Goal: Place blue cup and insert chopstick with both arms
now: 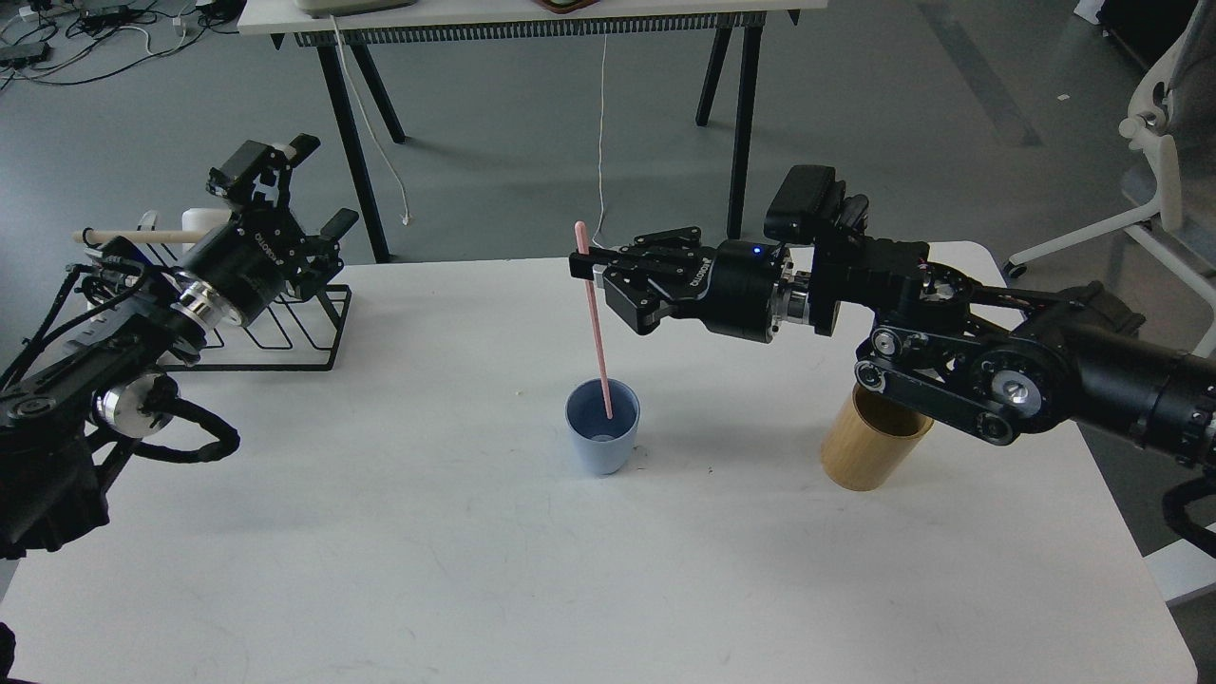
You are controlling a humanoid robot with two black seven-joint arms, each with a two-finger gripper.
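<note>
A white counter (380,532) with rounded corners fills most of the view, its top plain and matte. The blue cup (602,427) stands upright near its middle. The pink chopstick (595,323) stands nearly upright with its lower end inside the cup and its top leaning slightly left. The right end effector (591,268) is closed on the chopstick close to its upper end, reaching in sideways from the right. Under the right arm (997,370) a tan wooden cup (869,442) stands on the counter, well apart from the blue cup.

At the counter's far left sits a black wire rack (294,328) carrying a pale wooden rod (142,235). The left end effector (285,185) is raised above the rack with its fingers spread apart and nothing between them.

Beyond the counter lies a grey floor (532,142). A second table with black legs (351,133) stands at the back, with a white cable (601,123) hanging from it. Loose cables lie on the floor at the top left, and part of a white office chair (1154,161) shows at the right edge.
</note>
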